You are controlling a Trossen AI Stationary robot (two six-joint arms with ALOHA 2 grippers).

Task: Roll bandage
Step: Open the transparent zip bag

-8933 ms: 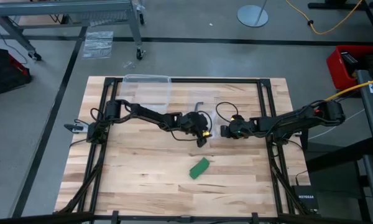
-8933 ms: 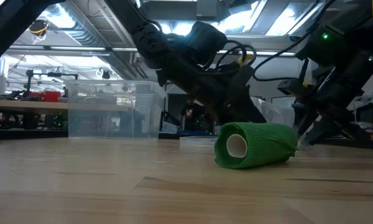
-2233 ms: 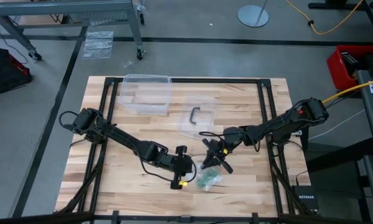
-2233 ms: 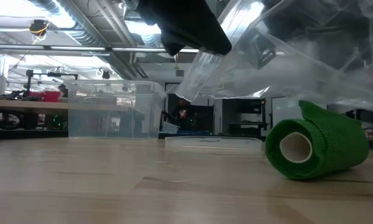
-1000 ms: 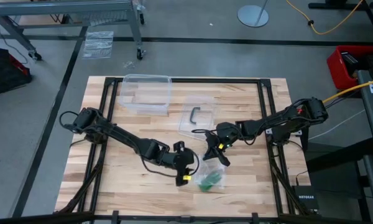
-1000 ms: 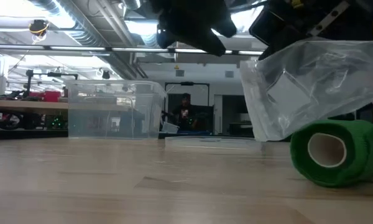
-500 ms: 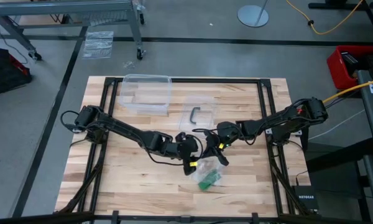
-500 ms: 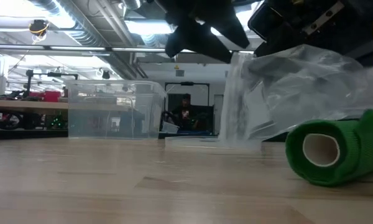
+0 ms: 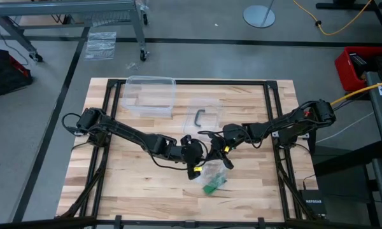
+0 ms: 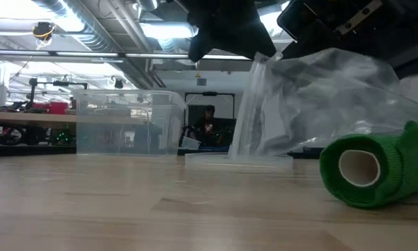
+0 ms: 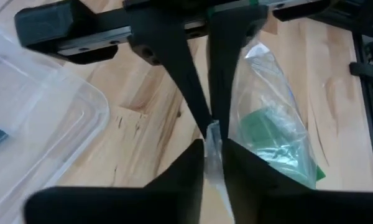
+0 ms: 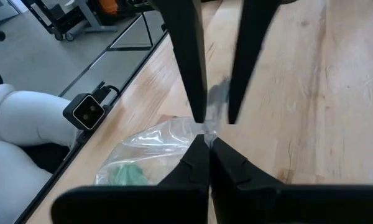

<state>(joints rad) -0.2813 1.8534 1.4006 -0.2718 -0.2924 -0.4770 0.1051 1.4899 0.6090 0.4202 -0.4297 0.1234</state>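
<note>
We pinch the clear plastic bag with the right gripper – left gripper still closing on it – its mouth raised, the bright green cloth bandage roll lying below our fingertips

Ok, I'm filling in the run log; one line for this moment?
left claw: closing on plastic bag | right claw: shut on plastic bag | bandage: rolled, on table

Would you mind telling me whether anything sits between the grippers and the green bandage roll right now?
Yes: the clear plastic bag does. The right gripper is pinching its upper edge, the left gripper is still closing on it, and the bandage lies on the table below with the bag draped over it, so neither gripper touches the roll.
</note>
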